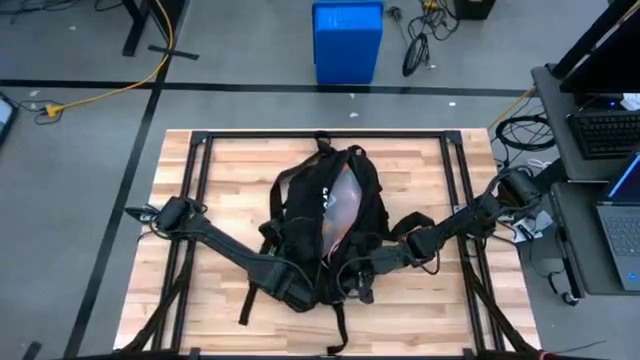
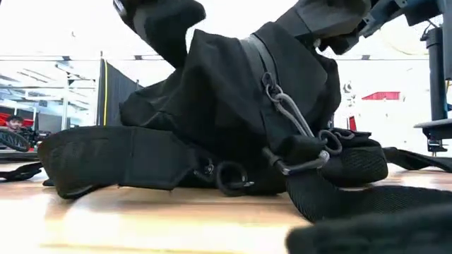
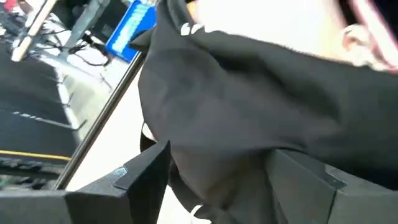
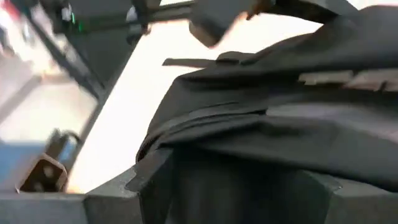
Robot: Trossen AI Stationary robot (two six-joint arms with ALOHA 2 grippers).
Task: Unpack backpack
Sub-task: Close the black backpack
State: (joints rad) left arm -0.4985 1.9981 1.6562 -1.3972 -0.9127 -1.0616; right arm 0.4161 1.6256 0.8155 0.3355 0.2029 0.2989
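A pale wooden tabletop (image 1: 420, 310) on a black frame stands on a grey floor, with a blue bin (image 1: 347, 40) beyond its far edge and a desk with a laptop (image 1: 622, 225) off to the right.

Nearest the front edge, both arms meet at the lower end of the backpack (image 1: 300, 205), which lies in the middle of the tabletop with its straps (image 1: 250, 300) trailing toward the front. The left hand (image 1: 300, 292) sits at the bag's front left corner; in its wrist view its two fingers (image 3: 134, 180) stand apart with black fabric bunched between them, so it looks spread around a fold, though I cannot tell whether it actually grips. The right hand (image 1: 362, 272) is at the front right of the bag, fingers (image 4: 146, 174) likewise apart with fabric lying between them.

Farther back, the main compartment gapes open, showing something pale and glossy (image 1: 342, 205) inside, perhaps plastic-wrapped.

The step in hand seems to be holding the opening wide. It would go best with one hand pinning the near rim steady while the other reaches in through the gap, keeping clear of the zipper pulls (image 2: 293, 130) and loose straps so nothing snags.
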